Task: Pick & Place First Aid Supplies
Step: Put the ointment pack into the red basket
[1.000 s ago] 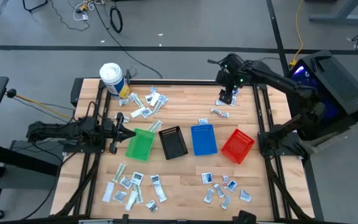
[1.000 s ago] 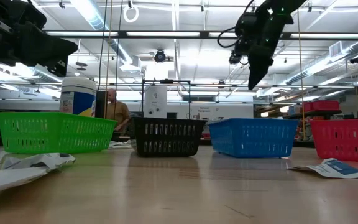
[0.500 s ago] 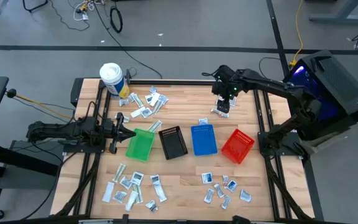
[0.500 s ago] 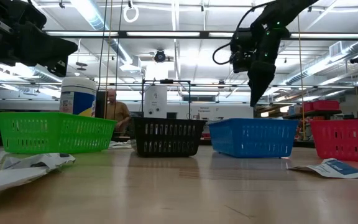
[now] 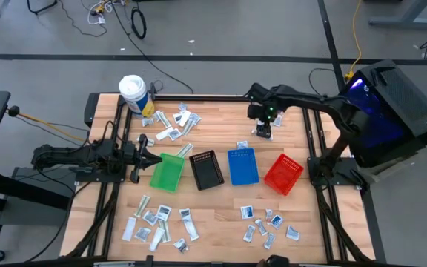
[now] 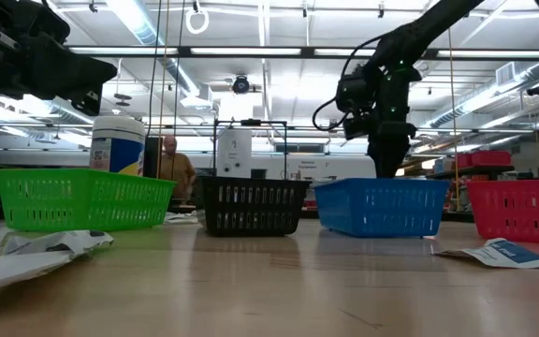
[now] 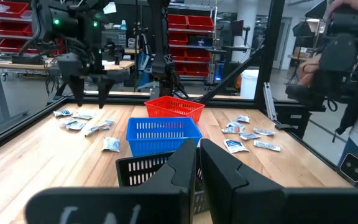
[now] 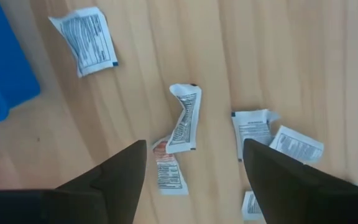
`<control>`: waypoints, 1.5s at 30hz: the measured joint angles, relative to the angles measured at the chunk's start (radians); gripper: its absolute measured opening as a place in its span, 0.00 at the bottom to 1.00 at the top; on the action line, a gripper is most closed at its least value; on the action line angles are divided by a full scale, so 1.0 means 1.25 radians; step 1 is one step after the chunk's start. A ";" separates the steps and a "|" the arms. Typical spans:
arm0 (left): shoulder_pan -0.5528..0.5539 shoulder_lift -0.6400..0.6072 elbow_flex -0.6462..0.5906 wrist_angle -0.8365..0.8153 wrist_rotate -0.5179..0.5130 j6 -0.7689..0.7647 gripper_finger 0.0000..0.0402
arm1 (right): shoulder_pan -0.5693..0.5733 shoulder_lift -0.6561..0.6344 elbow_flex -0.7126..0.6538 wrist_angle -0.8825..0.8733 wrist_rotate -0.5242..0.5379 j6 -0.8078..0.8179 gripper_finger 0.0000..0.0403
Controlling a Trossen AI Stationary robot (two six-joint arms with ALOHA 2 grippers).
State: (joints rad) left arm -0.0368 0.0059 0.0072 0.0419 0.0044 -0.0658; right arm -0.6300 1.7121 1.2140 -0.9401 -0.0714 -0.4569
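1. Writing: the sachets (image 8: 184,120) under the right wrist camera carry dense black print, too small to read; one (image 8: 168,171) shows reddish lettering. The tub (image 5: 133,92) at the table's 11 o'clock corner has a yellow-blue label, also unreadable.
2. Right gripper (image 5: 262,130) – fingers spread wide, holding nothing – hangs over a small sachet cluster at about 1 o'clock from the blue bin (image 5: 242,165). A crumpled sachet lies between its fingers (image 8: 114,176) in the wrist view; touching or not, I cannot tell.
3. Left gripper (image 5: 145,157) sits pinched shut and empty at 9 o'clock, just beside the green bin (image 5: 167,173).
4. More sachets lie at 11 o'clock (image 5: 174,123), 7 o'clock (image 5: 158,223) and 5 o'clock (image 5: 267,224).
5. In the low view the blue bin (image 6: 382,206) hides the right fingertips.
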 joint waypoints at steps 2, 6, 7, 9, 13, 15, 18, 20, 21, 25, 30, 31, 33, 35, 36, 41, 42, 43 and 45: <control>0.000 0.000 0.000 0.000 0.000 0.000 0.08 | 0.000 0.009 0.000 0.004 0.000 -0.018 0.67; 0.000 0.000 0.000 0.000 0.000 0.000 0.08 | 0.004 0.022 0.000 0.020 0.000 -0.053 0.67; 0.000 0.000 0.000 0.000 0.000 0.000 0.08 | 0.005 0.025 0.000 0.026 0.000 -0.061 0.67; 0.000 0.000 0.000 0.000 0.000 0.000 0.08 | 0.006 0.034 0.000 0.034 0.000 -0.069 0.67; 0.000 0.000 0.000 0.000 0.000 0.000 0.08 | 0.010 0.051 0.000 0.045 0.001 -0.068 0.67; 0.000 0.000 0.000 0.000 0.000 0.000 0.08 | 0.015 0.059 0.000 0.051 0.002 -0.062 0.67; 0.000 0.000 0.000 0.000 0.000 0.000 0.08 | 0.023 0.062 0.000 0.067 0.000 -0.063 0.67; 0.000 0.000 0.000 0.000 0.000 0.000 0.08 | 0.025 0.062 0.000 0.083 0.000 -0.062 0.67; 0.000 0.000 0.000 0.000 0.000 0.000 0.08 | 0.025 0.062 0.000 0.091 0.000 -0.060 0.67; 0.000 0.000 0.000 0.000 0.000 0.000 0.08 | 0.025 0.062 0.000 0.109 0.000 -0.045 0.67; 0.000 0.000 0.000 0.000 0.000 0.000 0.08 | 0.025 0.062 0.000 0.115 0.001 -0.019 0.67; 0.000 0.000 0.000 0.000 0.000 0.000 0.08 | 0.026 0.062 -0.005 0.123 0.001 -0.015 0.67; 0.000 0.000 0.000 0.000 0.000 0.000 0.08 | 0.029 0.061 -0.021 0.131 0.003 -0.015 0.67; 0.000 0.000 0.000 0.000 0.000 0.000 0.08 | 0.036 0.061 -0.035 0.133 0.003 -0.015 0.67; 0.000 0.000 0.000 0.000 0.000 0.000 0.08 | 0.039 0.061 -0.041 0.139 0.003 -0.015 0.67; 0.000 0.000 0.000 0.000 0.000 0.000 0.08 | 0.044 0.061 -0.069 0.170 0.003 -0.015 0.67; 0.000 0.000 0.000 0.000 0.000 0.000 0.08 | 0.044 0.061 -0.073 0.179 0.003 -0.015 0.67; 0.000 0.000 0.000 0.000 0.000 0.000 0.08 | 0.043 0.061 -0.078 0.185 0.003 -0.015 0.67; 0.000 0.000 0.000 0.000 0.000 0.000 0.08 | 0.043 0.061 -0.085 0.193 0.006 -0.015 0.67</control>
State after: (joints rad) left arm -0.0368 0.0060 0.0073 0.0418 0.0044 -0.0658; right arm -0.5762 1.7889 1.1075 -0.6987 -0.0638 -0.4755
